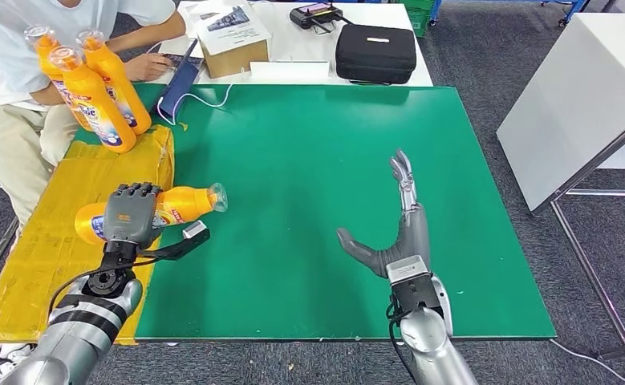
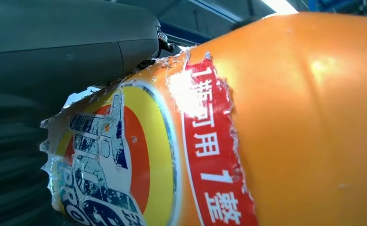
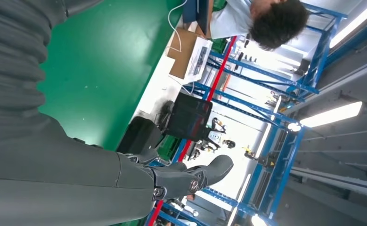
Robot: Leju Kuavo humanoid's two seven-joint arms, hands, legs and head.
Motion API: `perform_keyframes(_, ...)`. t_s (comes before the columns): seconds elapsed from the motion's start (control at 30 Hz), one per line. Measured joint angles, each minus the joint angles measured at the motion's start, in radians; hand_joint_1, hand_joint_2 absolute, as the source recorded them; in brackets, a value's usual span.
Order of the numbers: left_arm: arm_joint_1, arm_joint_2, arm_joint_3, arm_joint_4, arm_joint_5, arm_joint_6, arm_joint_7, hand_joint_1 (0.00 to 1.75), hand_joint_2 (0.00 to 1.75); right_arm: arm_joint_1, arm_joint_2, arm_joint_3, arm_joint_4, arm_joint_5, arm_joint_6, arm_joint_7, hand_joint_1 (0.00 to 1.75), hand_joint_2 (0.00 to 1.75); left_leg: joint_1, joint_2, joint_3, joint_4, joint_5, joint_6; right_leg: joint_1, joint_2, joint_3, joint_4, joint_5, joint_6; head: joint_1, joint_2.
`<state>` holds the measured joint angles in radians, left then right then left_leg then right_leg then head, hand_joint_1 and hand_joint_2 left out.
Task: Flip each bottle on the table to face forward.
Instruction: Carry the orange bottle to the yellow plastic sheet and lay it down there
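My left hand (image 1: 132, 215) is wrapped over the body of an orange bottle (image 1: 182, 204) that lies on its side, fingers curled across the top of it, so I treat this as a firm grip on the bottle. In the left wrist view the bottle's torn label (image 2: 125, 165) sits right against the thumb (image 2: 101, 52), which confirms contact along the barrel.

Step in hand, as I judge it: rotate this bottle so its label faces forward, then stand or set it down. To do it well, I would keep the grip on the widest part of the body, roll about the long axis without letting the smooth plastic slip, and release only once the base is seated.

Orientation: the bottle's long axis runs across my left hand, base to the hand's outer side over the yellow cardboard (image 1: 60, 241), clear cap (image 1: 217, 196) to its inner side, over the edge of the green mat (image 1: 309, 160).

My right hand (image 1: 397, 233) is well apart from the bottle, fingers extended and spread, holding nothing, hovering over the mat.

Farther from the left hand, a cluster of upright orange bottles (image 1: 92, 88) stands in front of a person at the far end of the cardboard.
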<state>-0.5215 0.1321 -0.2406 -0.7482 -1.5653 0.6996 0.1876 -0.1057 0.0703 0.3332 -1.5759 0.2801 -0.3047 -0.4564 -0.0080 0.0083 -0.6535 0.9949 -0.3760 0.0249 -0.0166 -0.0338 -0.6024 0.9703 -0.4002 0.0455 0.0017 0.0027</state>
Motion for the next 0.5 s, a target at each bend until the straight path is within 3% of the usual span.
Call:
perform_keyframes(0.23, -0.040, 0.021, -0.047, 0.207, -0.003, 0.002, 0.034, 1.75, 1.75, -0.002, -0.004, -0.001, -0.006, -0.017, 0.008, -0.001, 0.00, 1.75, 0.000, 0.000, 0.000, 0.000, 0.000, 0.000, 0.000, 0.000, 0.000, 0.000, 0.000, 0.000, 0.000, 0.000)
perform_keyframes(0.37, -0.065, 0.021, -0.066, 0.273, -0.002, 0.009, 0.035, 0.06, 1.75, -0.010, -0.005, 0.001, -0.006, -0.019, 0.013, -0.001, 0.00, 1.75, 0.000, -0.001, 0.001, 0.000, 0.000, 0.000, 0.000, 0.000, 0.001, 0.000, 0.000, 0.000, 0.000, 0.000)
perform_keyframes(0.5, -0.073, 0.019, -0.068, 0.298, -0.001, 0.009, 0.034, 0.00, 1.75, -0.016, -0.005, 0.006, -0.003, -0.019, 0.019, 0.000, 0.00, 1.75, 0.000, -0.001, 0.002, 0.000, 0.000, 0.000, 0.000, 0.000, 0.003, 0.000, 0.000, 0.000, 0.000, 0.000)
